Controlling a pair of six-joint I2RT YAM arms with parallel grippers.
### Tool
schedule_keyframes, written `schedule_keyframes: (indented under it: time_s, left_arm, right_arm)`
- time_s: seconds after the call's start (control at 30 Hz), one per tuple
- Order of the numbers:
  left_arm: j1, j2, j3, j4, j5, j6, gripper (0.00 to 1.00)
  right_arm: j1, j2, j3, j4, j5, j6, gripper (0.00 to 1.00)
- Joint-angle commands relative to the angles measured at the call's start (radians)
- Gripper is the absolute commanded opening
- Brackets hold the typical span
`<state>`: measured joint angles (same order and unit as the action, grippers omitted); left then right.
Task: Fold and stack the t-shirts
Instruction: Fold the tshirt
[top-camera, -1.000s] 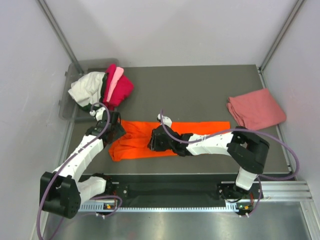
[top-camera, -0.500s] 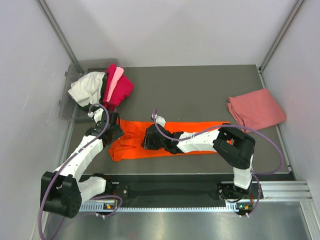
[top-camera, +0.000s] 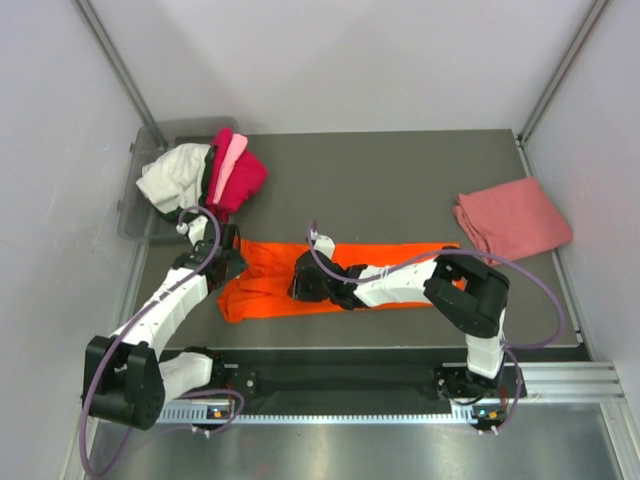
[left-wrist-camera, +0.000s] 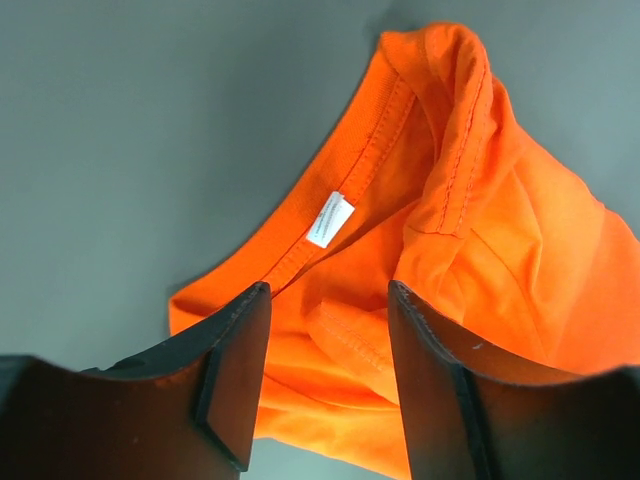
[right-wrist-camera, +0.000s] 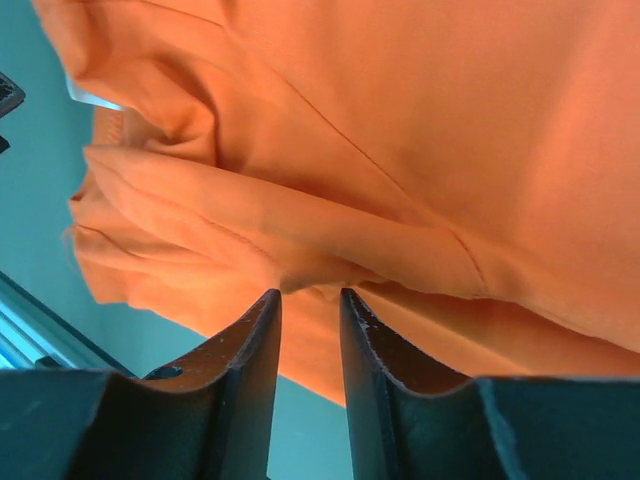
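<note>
**Right arm pulls in toward the left; the left gripper hovers above the orange shirt**

Compared with a second ago, the right gripper (top-camera: 300, 283) is further left along the orange shirt (top-camera: 262, 288), and its elbow is folded in from the right side of the frame toward the middle. The left gripper (top-camera: 232, 262) is almost where it was, only slightly higher in the frame. The shirt's outline looks unchanged: a long strip across the lower middle of the table (top-camera: 400, 180), bunched at its left end.

In the left wrist view, the left gripper (left-wrist-camera: 325, 300) has its fingers about halfway apart over the collar end, with rumpled cloth and the white label (left-wrist-camera: 330, 218) showing between them. It has hold of nothing.

In the right wrist view, the right gripper (right-wrist-camera: 308, 295) has only a narrow gap. A raised fold of the shirt (right-wrist-camera: 420, 130) runs down to its fingertips, but I cannot tell whether it is pinched.

A folded salmon-pink shirt (top-camera: 512, 218) lies at the right. The white (top-camera: 175, 178) and magenta (top-camera: 240, 180) shirts are heaped at the upper left.
</note>
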<state>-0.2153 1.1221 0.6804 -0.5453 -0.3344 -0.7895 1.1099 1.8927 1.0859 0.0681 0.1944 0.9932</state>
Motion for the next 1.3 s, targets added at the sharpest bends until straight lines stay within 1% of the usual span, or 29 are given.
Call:
schedule_keyframes:
  time_s: [0.0,0.1,0.13,0.27,0.43,0.47,0.57,0.6,0.63,0.67,0.87,1.03,1.27]
  left_arm:
    - [0.007,0.024,-0.016,0.07,0.032,0.024,0.56]
    - [0.008,0.038,-0.031,0.103,0.075,0.027,0.57]
    - [0.008,0.042,-0.035,0.108,0.081,0.026,0.56]
    - [0.008,0.073,-0.036,0.117,0.089,0.024,0.56]
    - [0.008,0.084,-0.05,0.134,0.101,0.027,0.54]
    - [0.008,0.087,-0.051,0.133,0.103,0.027,0.54]
    - [0.008,0.084,-0.045,0.113,0.084,0.021,0.54]
    - [0.008,0.076,-0.042,0.11,0.08,0.024,0.54]
    - [0.008,0.07,-0.038,0.093,0.066,0.024,0.54]
    - [0.008,0.05,-0.033,0.087,0.061,0.024,0.54]
    - [0.008,-0.01,-0.005,0.019,0.046,0.033,0.54]
    - [0.008,-0.019,0.005,-0.01,0.055,0.033,0.54]
    - [0.008,-0.022,0.022,-0.048,0.09,0.038,0.54]
  right_arm:
    - [0.008,-0.012,-0.006,0.021,0.027,0.015,0.32]
    - [0.008,0.008,0.019,0.018,0.025,0.007,0.36]
    - [0.008,0.012,0.025,0.016,0.023,0.004,0.36]
    - [0.008,0.042,0.069,0.009,0.023,-0.005,0.33]
    - [0.007,0.066,0.082,0.005,0.022,-0.001,0.32]
    - [0.008,0.065,0.074,0.01,0.023,0.002,0.3]
    - [0.008,0.042,0.051,0.024,0.025,0.005,0.16]
    - [0.008,0.033,0.045,0.025,0.027,0.004,0.08]
    - [0.008,0.022,0.039,0.024,0.027,0.005,0.05]
    - [0.005,0.0,0.025,0.022,0.023,0.007,0.0]
    - [0.007,-0.095,-0.041,0.032,-0.056,0.013,0.0]
    - [0.007,-0.156,-0.109,0.053,-0.093,0.012,0.0]
    - [-0.024,-0.222,-0.15,0.039,-0.168,-0.024,0.0]
